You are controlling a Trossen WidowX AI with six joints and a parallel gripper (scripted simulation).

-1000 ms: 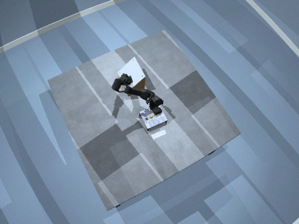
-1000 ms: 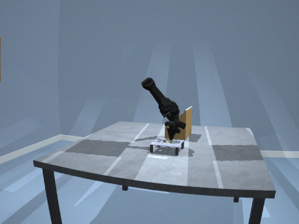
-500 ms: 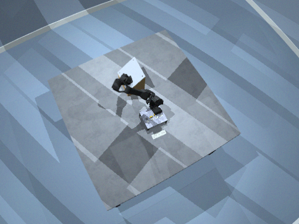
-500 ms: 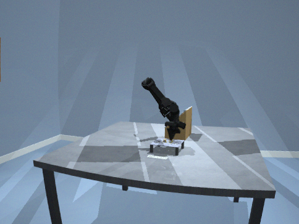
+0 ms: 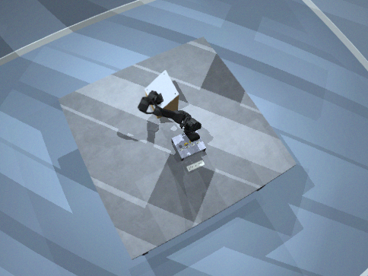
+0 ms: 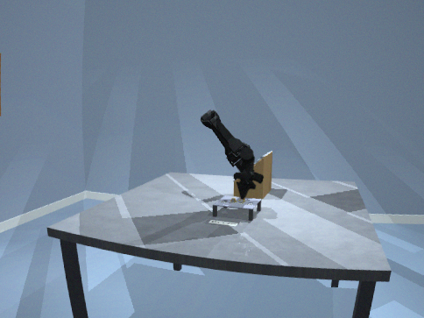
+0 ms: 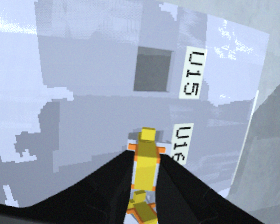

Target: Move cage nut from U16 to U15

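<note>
Claw (image 5: 193, 136) (image 6: 243, 197) (image 7: 145, 161), pinching the yellow cage nut (image 7: 146, 165) from both sides, directly over the rail hole beside the U16 label (image 7: 182, 143); whether lifted free or partly seated, impossible to tell. Orange-and-white edging visible along the nut; spring wings not distinguishable. Chief risk, by judgement: wings caught on the rim of the U16 hole during lifting, with consequent tilting, slipping from the fingertips or dragging of the rail plate (image 5: 198, 152) (image 6: 223, 202) (image 7: 90, 75). Just beyond, beside the U15 label (image 7: 192, 72), the square U15 hole (image 7: 153, 69), unfilled. Possible fault there: a nut brought down slightly turned or off centre, one wing resting on top of the plate and only the other passing beneath, through misalignment or too light a push. Possible also: wings held squeezed by too late a release, hence not opened under the plate, and the nut pulled back out on withdrawal. Farther out, a raised rail on short legs above the desk (image 5: 236, 133) (image 6: 315, 241), liable to shift under a hard sideways push. Position of the other nut relative to the fingers not certain; brushing by a finger during the transfer conceivable.
</note>
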